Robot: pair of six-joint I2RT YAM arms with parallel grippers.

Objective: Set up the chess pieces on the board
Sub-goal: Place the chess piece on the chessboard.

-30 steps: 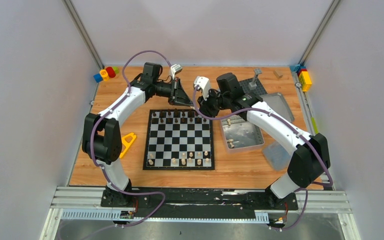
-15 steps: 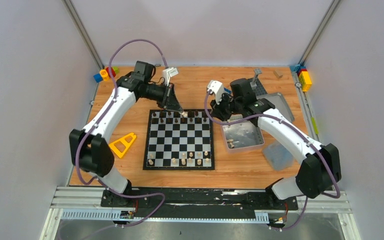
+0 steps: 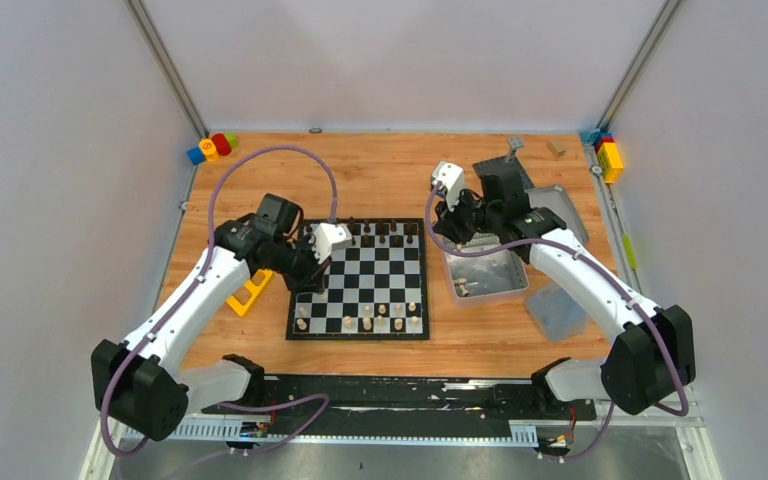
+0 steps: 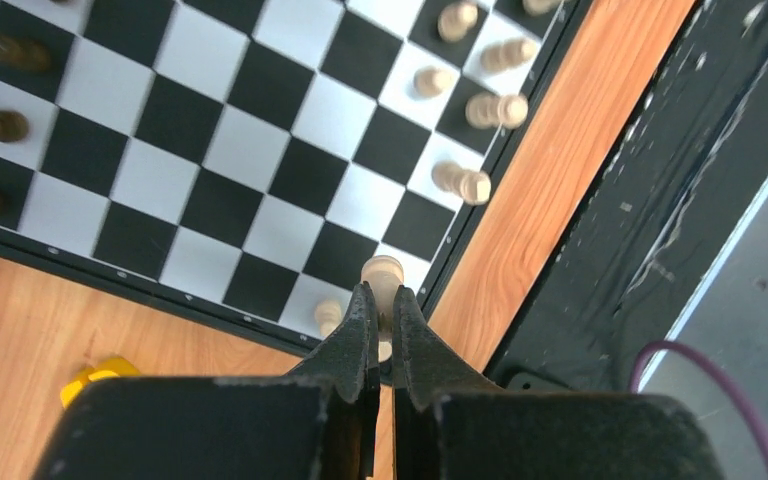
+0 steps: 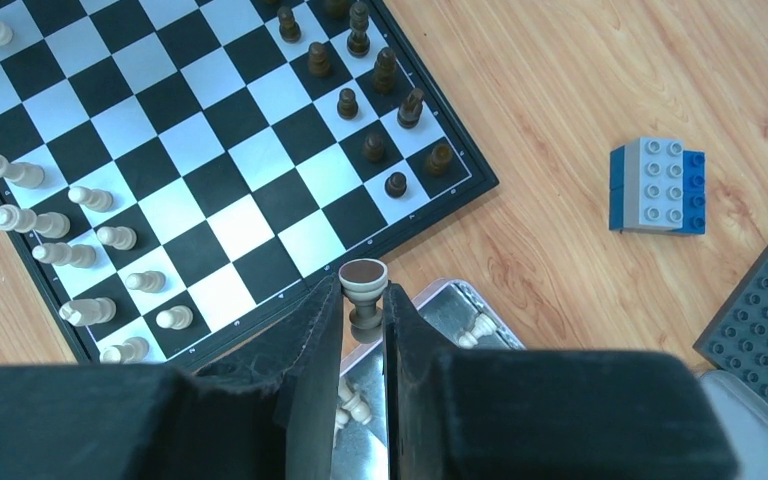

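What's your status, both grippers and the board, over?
Left gripper shut on pale piece, over board near corner. Right gripper shut on second piece, above tin edge. Nothing blocking.

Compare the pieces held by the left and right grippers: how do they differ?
The left gripper holds a pale piece with a rounded head; the right gripper holds a pale piece with its flat brown base up. The left piece is over the chessboard, the right piece by the edge of the metal tin. Both are pinched between closed fingers.
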